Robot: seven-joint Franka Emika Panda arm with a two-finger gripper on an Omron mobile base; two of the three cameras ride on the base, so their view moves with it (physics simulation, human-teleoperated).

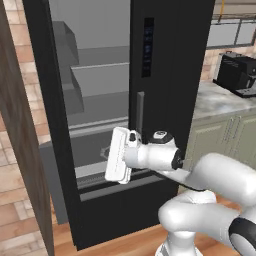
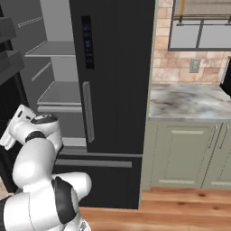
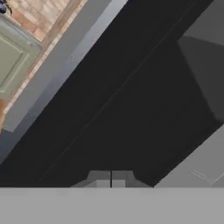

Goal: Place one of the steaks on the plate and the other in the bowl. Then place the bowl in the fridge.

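up close, the white arm reached toward the tall black fridge [image 1: 165, 60], whose left door stood open on a grey interior with grey shelves [image 1: 100, 70]. a small dark display panel [image 1: 147, 47] sat on the closed right-hand door, with a grey vertical handle [image 1: 140, 112] below it. the gripper [image 3: 111, 178] pointed into the lower part of the open compartment; in the hand view its two light grey fingertips met with no gap, pinched together and holding nothing. in the left base view the hand appeared as a white block in front of the lower grey shelf.

the steaks, the plate and the bowl could not be made out; the faint shape beside the hand was the gripper's own fingers. so whether the bowl already sat inside could not be told. to the right, a marble counter [image 2: 189, 101] ran above pale green cabinets [image 2: 180, 153], with a black appliance [image 1: 235, 75] on it.

judging from the empty, closed fingers at the fridge mouth, the step was likely either finishing the placement or handling the door. done well, the hand would travel straight and level, clear of the shelf edges and the door rim, with no sideways sweep that could knock anything on the shelf.
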